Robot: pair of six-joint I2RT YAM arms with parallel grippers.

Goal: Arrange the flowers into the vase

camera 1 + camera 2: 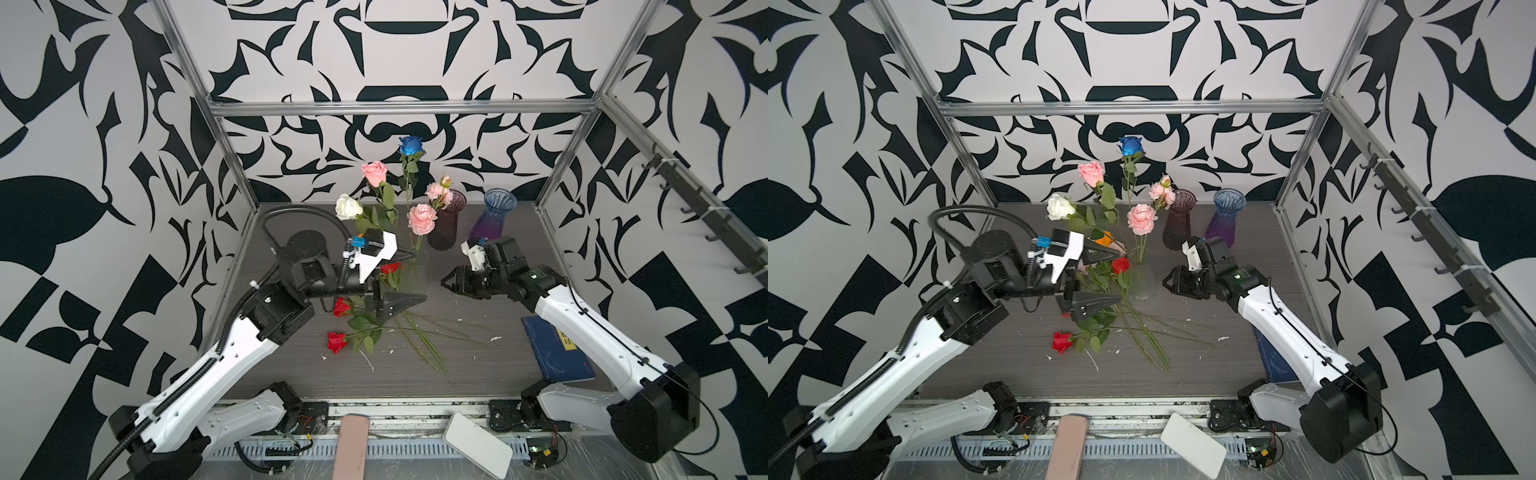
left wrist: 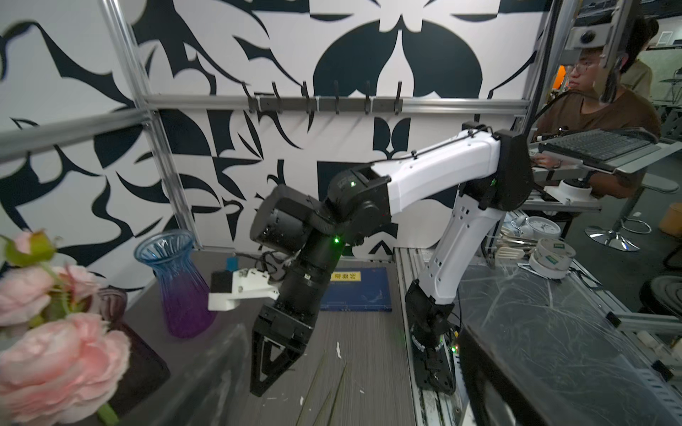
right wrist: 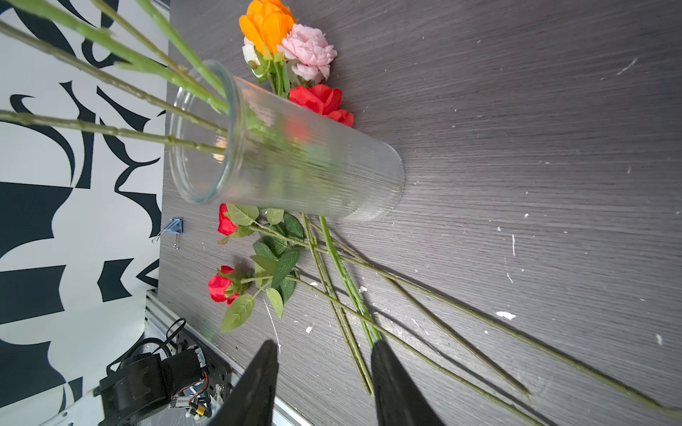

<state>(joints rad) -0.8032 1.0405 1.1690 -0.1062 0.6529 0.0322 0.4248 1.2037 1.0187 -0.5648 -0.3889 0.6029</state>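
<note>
The clear ribbed vase stands mid-table and holds several flowers, among them a white rose, a pink rose and a blue rose. Red roses, an orange flower and a pink flower lie on the table beside the vase, their stems crossing. My left gripper hangs wide open just left of the vase, above the lying flowers, holding nothing. My right gripper is open and empty to the right of the vase, above the stem ends.
A dark smoky vase and a blue-purple vase stand at the back right. A blue book lies under the right arm. A binder clip sits by the wall. A white phone and a pink object lie at the front rail.
</note>
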